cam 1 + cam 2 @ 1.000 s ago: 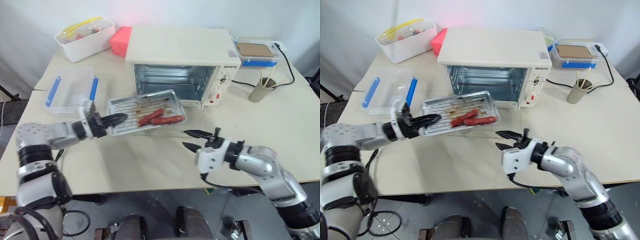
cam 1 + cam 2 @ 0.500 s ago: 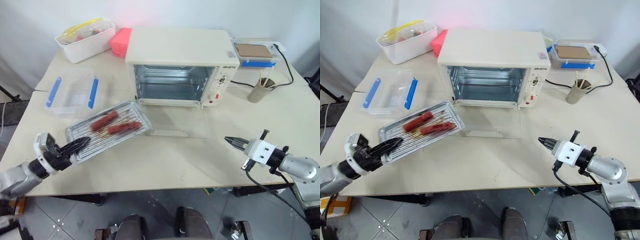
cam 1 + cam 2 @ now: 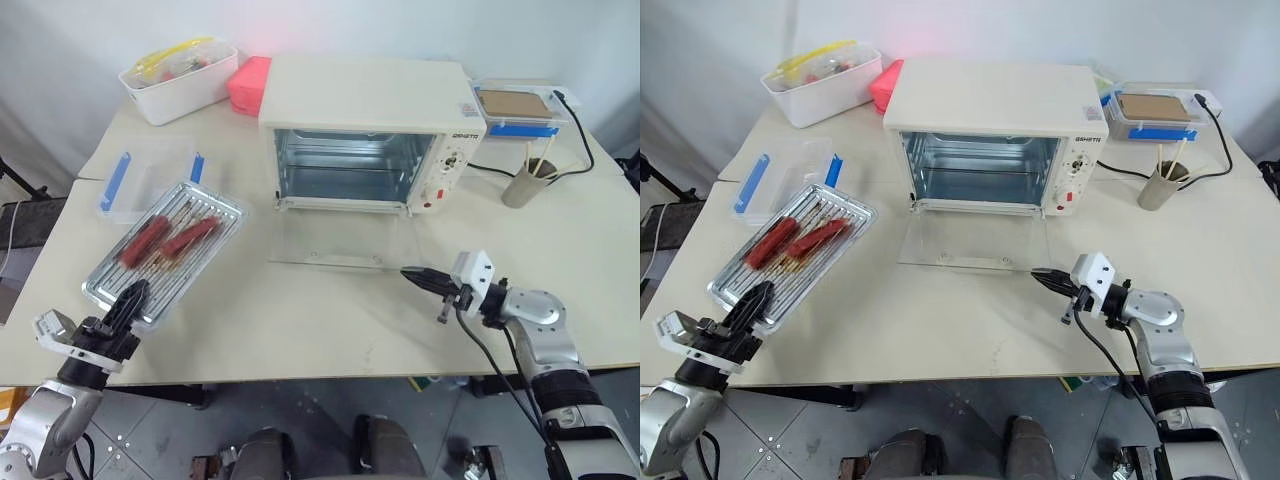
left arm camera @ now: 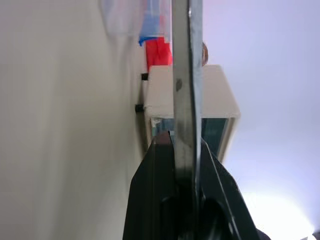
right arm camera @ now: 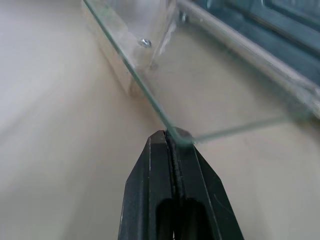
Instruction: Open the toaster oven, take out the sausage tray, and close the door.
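Left fingers are clamped on the near rim of the sausage tray, seen edge-on between them in the left wrist view; the left gripper sits at the counter's near left edge. The tray is held over the left part of the counter, tilted, with red sausages lying toward its far end, just in front of a clear blue-clipped container. Right fingers are pressed together with nothing between them, tips at the near right corner of the door; whether they touch the glass cannot be told. The right gripper points toward the door. The door lies flat open on the counter in front of the toaster oven, whose cavity stands empty.
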You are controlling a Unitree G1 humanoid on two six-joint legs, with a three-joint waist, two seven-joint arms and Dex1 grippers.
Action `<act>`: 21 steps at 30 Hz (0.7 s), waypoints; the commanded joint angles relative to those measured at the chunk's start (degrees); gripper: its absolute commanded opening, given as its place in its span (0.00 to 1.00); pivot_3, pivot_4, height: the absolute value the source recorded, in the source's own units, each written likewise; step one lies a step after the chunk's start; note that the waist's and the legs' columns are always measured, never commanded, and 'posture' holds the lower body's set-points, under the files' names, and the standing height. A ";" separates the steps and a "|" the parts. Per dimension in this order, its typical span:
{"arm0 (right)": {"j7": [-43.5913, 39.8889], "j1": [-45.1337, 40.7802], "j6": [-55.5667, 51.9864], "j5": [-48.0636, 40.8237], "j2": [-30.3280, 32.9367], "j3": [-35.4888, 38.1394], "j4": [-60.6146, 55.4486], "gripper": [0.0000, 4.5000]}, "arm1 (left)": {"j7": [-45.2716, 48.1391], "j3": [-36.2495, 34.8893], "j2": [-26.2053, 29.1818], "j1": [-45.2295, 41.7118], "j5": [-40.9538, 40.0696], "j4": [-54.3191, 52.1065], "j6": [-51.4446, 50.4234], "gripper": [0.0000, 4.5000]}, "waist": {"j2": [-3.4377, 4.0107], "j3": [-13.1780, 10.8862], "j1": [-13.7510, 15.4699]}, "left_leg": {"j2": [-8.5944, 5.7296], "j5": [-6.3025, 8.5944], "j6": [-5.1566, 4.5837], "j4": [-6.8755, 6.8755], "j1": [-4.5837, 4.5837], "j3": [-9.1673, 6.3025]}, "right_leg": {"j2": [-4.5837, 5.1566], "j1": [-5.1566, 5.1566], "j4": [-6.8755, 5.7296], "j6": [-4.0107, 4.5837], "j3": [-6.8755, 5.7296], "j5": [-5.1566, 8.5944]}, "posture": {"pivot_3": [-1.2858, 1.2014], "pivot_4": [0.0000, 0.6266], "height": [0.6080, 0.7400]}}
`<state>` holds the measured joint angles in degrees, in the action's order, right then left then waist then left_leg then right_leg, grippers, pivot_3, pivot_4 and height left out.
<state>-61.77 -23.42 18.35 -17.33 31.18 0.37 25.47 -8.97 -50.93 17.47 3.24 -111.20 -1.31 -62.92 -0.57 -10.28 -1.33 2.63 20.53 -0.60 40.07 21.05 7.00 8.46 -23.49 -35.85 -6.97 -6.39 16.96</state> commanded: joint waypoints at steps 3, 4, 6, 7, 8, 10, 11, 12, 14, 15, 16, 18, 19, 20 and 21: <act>1.47 -0.42 -3.53 -5.64 -0.02 4.59 -8.19 0.01 | -0.71 -1.04 -0.61 0.35 -1.80 -3.47 1.30 0.00 | 0.00 0.00 0.15 | -0.03 0.00 0.00 0.01 0.02 0.01 | 0.00 -0.01 0.02 0.00 0.01 0.00 | 0.52 0.24 1.00; 2.68 -0.92 -4.47 -6.92 -0.02 5.85 -10.22 0.01 | -0.69 -1.09 -0.49 0.27 -1.80 -3.44 1.24 0.00 | 0.00 0.00 0.15 | -0.05 0.00 0.00 0.01 0.02 0.00 | -0.01 -0.01 0.02 0.00 0.00 0.00 | 0.52 0.24 1.00; 4.21 -1.44 -5.89 -8.33 -0.11 7.45 -12.84 0.01 | -0.67 -1.13 -0.34 0.18 -1.80 -3.38 1.16 0.00 | 0.00 0.00 0.13 | -0.05 0.00 0.00 0.00 0.03 0.00 | -0.02 -0.01 0.04 0.00 -0.01 0.00 | 0.52 0.24 1.00; 4.99 -1.68 -6.71 -8.89 -0.15 8.14 -13.92 0.01 | -0.59 -1.10 -0.25 0.18 -1.80 -3.36 1.06 0.00 | 0.00 0.00 0.11 | -0.05 0.00 0.00 0.01 0.03 0.00 | -0.02 -0.01 0.04 0.00 -0.01 0.00 | 0.52 0.24 1.00; 6.08 -2.11 -7.34 -9.85 -0.49 9.12 -15.17 0.01 | -0.56 -1.06 -0.15 0.11 -1.80 -3.24 0.96 0.00 | 0.00 0.00 0.12 | -0.05 0.00 0.00 0.01 0.03 0.01 | -0.03 -0.01 0.05 0.00 -0.01 0.00 | 0.52 0.24 1.00; 8.16 -3.63 -9.28 -12.63 -0.84 11.24 -18.64 0.01 | -0.33 -0.73 0.00 -0.21 -1.80 -3.07 0.56 0.00 | 0.00 0.00 0.09 | -0.05 0.01 0.00 0.00 0.03 0.00 | -0.03 -0.02 0.05 0.00 -0.01 0.00 | 0.52 0.24 1.00; 9.45 -4.03 -10.85 -13.97 -0.99 12.08 -20.33 0.01 | -0.32 -0.36 -0.01 -0.53 -1.80 -3.01 0.35 0.00 | 0.00 0.00 0.11 | -0.05 0.00 0.00 0.00 0.05 0.01 | -0.03 -0.03 0.05 0.00 -0.01 0.00 | 0.52 0.24 1.00; 10.00 -3.84 -13.12 -15.94 -0.78 12.73 -22.65 0.01 | -0.22 0.58 0.28 -0.90 -1.80 -2.94 -0.15 0.00 | 0.00 0.00 0.18 | -0.05 0.00 0.00 0.00 0.05 0.01 | -0.03 -0.03 0.05 0.00 -0.01 0.00 | 0.52 0.24 1.00; 9.10 -1.49 -18.99 -20.44 0.97 13.62 -27.45 0.01 | 0.24 2.99 1.49 -1.75 -1.80 -2.54 -1.81 0.00 | -0.01 0.00 0.67 | -0.05 0.01 0.00 -0.01 0.06 -0.02 | -0.03 -0.03 0.05 0.00 -0.03 0.00 | 0.52 0.24 1.00; 7.38 0.56 -21.12 -22.19 2.22 13.92 -29.64 0.01 | 0.60 4.53 2.62 -1.89 -1.80 -2.31 -2.88 0.00 | -0.02 0.01 1.18 | -0.06 0.01 -0.01 -0.01 0.06 -0.02 | -0.03 -0.03 0.06 0.00 -0.03 0.00 | 0.52 0.24 1.00; 6.30 1.99 -22.54 -23.20 3.03 14.15 -31.10 0.01 | 0.92 5.52 3.47 -1.92 -1.80 -2.07 -3.56 0.00 | -0.06 0.03 1.51 | -0.09 0.02 -0.02 -0.01 0.08 -0.05 | -0.03 -0.03 0.07 0.00 -0.06 0.00 | 0.52 0.24 1.00; 4.67 6.52 -24.45 -24.20 4.81 15.09 -34.14 0.09 | 2.29 8.45 5.98 -2.02 -1.80 -1.31 -5.63 0.00 | -0.07 0.04 1.74 | -0.14 0.04 -0.05 -0.02 0.12 -0.12 | -0.03 -0.01 0.09 0.01 -0.08 0.00 | 0.52 0.24 1.00; 3.28 9.28 -25.30 -24.23 6.09 15.27 -35.71 0.13 | 3.01 10.10 7.38 -2.19 -1.80 -0.80 -6.65 0.00 | -0.07 0.04 1.97 | -0.18 0.05 -0.07 -0.02 0.13 -0.10 | -0.03 -0.01 0.12 0.00 -0.05 0.00 | 0.52 0.24 1.00; 1.27 12.23 -24.71 -23.43 7.27 15.35 -37.11 0.20 | 3.71 11.64 8.58 -2.64 -1.80 -0.17 -7.46 0.00 | -0.07 0.04 2.01 | -0.20 0.06 -0.08 -0.02 0.14 -0.10 | -0.03 -0.01 0.16 0.00 -0.04 0.00 | 0.52 0.24 1.00; -0.82 15.06 -23.73 -22.47 8.35 15.40 -38.21 0.29 | 4.24 13.03 9.62 -3.36 -1.80 0.64 -8.05 0.00 | -0.07 0.04 2.26 | -0.22 0.06 -0.10 -0.03 0.13 -0.08 | -0.03 -0.01 0.18 0.00 -0.02 0.00 | 0.52 0.24 1.00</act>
<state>-59.90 -9.32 -6.33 -39.81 38.24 14.14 -9.23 -6.88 -39.08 26.20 0.58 -111.21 -0.76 -69.82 -0.64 -10.24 0.93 2.38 20.60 -0.71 40.04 21.18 6.94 8.44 -23.50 -35.63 -6.97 -6.38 16.96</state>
